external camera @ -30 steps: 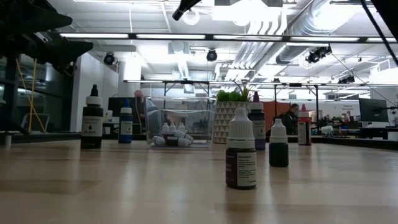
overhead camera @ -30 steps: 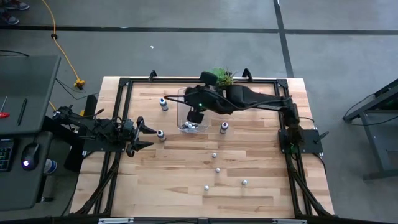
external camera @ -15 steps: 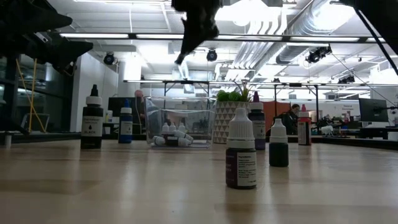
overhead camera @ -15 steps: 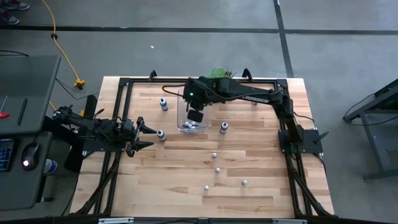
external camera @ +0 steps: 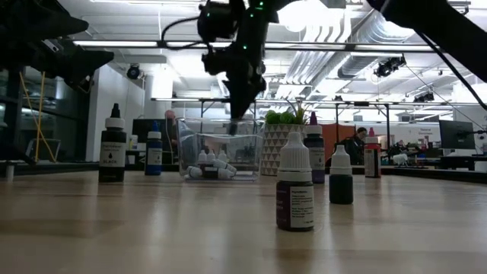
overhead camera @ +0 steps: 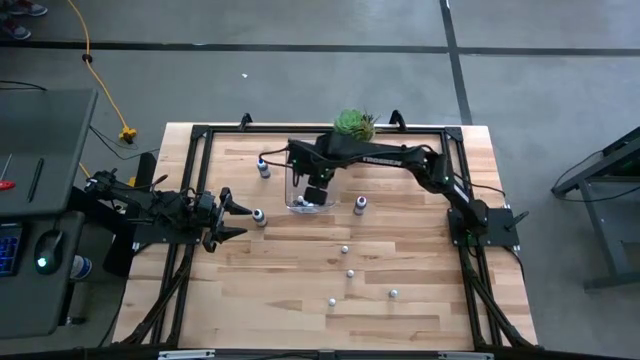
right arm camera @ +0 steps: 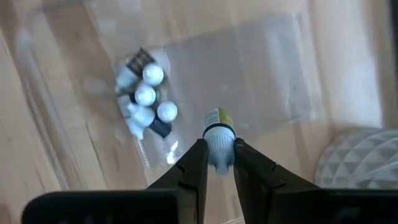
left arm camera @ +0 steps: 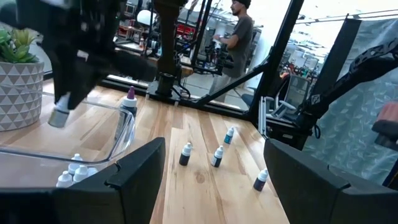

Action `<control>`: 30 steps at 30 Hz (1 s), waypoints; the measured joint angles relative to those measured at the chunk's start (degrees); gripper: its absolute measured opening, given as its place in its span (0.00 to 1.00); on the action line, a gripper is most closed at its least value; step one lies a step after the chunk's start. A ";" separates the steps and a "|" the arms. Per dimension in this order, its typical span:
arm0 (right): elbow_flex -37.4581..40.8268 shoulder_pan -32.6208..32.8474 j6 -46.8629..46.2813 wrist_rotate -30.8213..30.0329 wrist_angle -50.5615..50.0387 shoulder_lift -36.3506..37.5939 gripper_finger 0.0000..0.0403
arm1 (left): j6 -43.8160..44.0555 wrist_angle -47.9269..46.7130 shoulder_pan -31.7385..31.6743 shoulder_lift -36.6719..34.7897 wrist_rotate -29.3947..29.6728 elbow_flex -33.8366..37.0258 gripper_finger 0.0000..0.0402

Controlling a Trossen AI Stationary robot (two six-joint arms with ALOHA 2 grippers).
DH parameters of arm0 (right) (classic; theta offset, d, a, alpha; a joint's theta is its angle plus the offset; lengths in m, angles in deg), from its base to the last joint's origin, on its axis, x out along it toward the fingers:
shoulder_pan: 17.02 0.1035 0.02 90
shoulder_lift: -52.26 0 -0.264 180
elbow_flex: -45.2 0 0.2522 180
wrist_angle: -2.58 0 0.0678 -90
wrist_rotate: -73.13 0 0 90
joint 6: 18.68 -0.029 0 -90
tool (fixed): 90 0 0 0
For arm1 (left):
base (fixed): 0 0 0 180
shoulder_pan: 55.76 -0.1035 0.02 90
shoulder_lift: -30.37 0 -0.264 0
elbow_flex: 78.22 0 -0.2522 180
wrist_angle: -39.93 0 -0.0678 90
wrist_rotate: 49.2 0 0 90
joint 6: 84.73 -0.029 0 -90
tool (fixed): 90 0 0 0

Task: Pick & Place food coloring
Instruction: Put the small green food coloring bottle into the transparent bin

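My right gripper (overhead camera: 316,189) reaches down over the clear plastic bin (overhead camera: 293,175) and is shut on one tiny whitish food coloring bottle (right arm camera: 218,127). Several more whitish bottles (right arm camera: 144,93) lie in a heap on the bin's floor. In the low view the gripper (external camera: 234,122) is at the bin's rim (external camera: 221,122). Other small bottles stand upright on the table: one beside the bin (overhead camera: 360,205), one near its far left corner (overhead camera: 263,167), several nearer (overhead camera: 349,272). My left gripper (overhead camera: 238,218) waits open at the table's left, next to a bottle (overhead camera: 259,215). My right gripper pinches the bottle by its whitish end (right arm camera: 219,155) between the two fingers (right arm camera: 193,165). It comes from above, pointing down. The bottle is lifted clear, and its labelled end (right arm camera: 217,117) points down toward the bin's floor.
A green succulent in a white patterned pot (overhead camera: 353,123) stands just beyond the bin's far side. A black frame (overhead camera: 200,135) runs round the table. Bare wood lies toward the near edge (overhead camera: 280,300). A person (left arm camera: 239,31) stands in the room beyond the table.
My right gripper has come down from high above the table to the bin's rim, still shut on the bottle, and its arm has stretched out lower over the far side. My left arm has kept still.
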 joint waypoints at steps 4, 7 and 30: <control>0.00 -0.05 -0.02 1.00 -2.45 -1.72 0.13 | 0.00 0.00 -0.01 0.00 0.01 0.00 0.68; 0.00 -0.04 -0.02 2.04 -3.21 -2.41 0.14 | 0.00 0.00 -0.01 0.02 0.01 0.00 0.68; 0.00 0.61 -0.20 9.94 -5.35 -5.66 0.15 | 0.00 0.00 -0.01 0.02 -0.01 0.00 0.68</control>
